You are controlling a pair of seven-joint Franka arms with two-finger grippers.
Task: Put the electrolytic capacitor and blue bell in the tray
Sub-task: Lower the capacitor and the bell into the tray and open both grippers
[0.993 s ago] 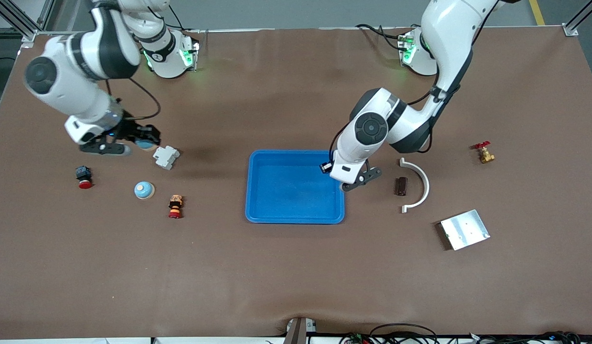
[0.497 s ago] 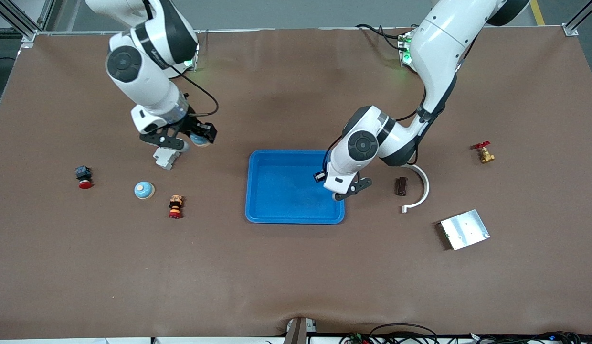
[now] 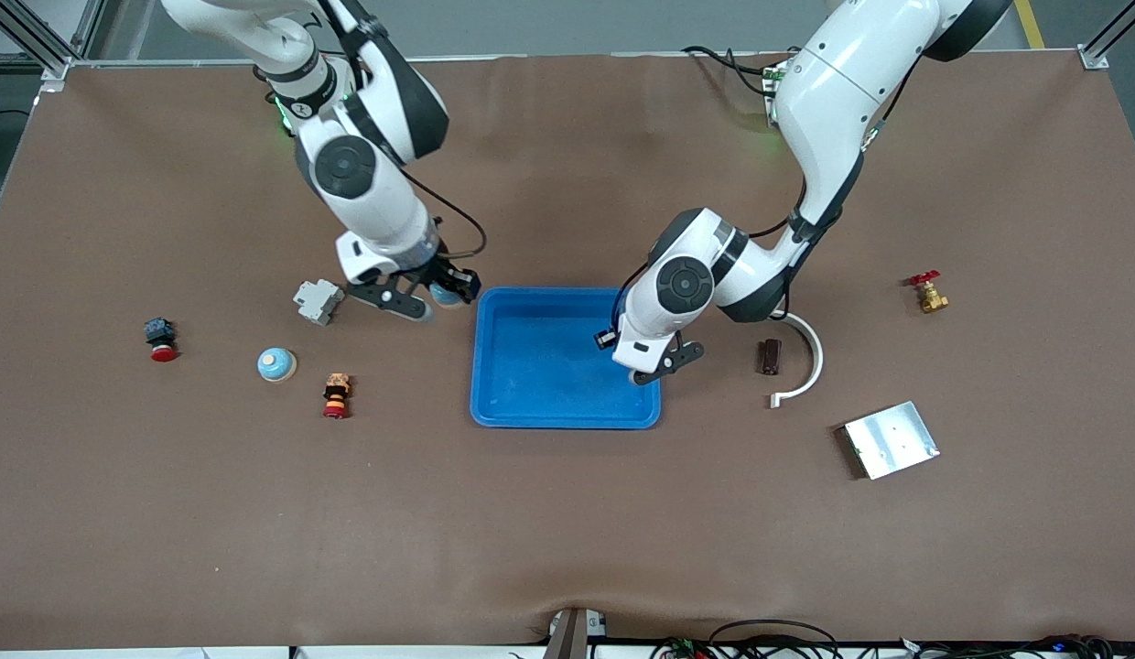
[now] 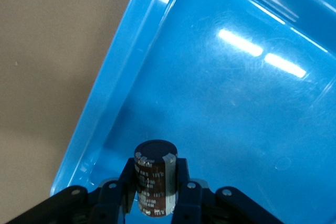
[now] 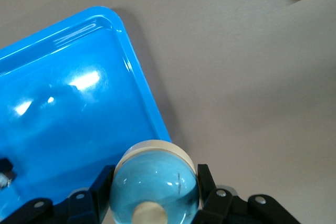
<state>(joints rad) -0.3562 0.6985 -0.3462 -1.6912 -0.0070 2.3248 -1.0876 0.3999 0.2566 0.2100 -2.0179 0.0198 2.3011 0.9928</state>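
- the left gripper (image 3: 643,364) is clamped on the electrolytic capacitor (image 4: 155,178), a dark cylinder held upright between the fingers, over the tray (image 3: 503,407) near the rim at the left arm's end.
- the right gripper (image 3: 427,300) grips a blue bell (image 5: 155,184) by its dome, over the bare table just beside the tray's rim at the right arm's end, not yet over the tray.
- risk: letting the bell go here would likely put it on the rim or the table, since it sits outside the tray wall.
- risk: the dome is round and smooth, so it could slip in the fingers during the carry.
- risk: the capacitor hangs close to the rim; dropped from this height it may tip and roll against the wall.
- risk: both arms converge on one tray, so the grippers could crowd each other.
- count: one tray, two capacitors, two blue bells, the second bell (image 3: 276,364) lying on the table toward the right arm's end.
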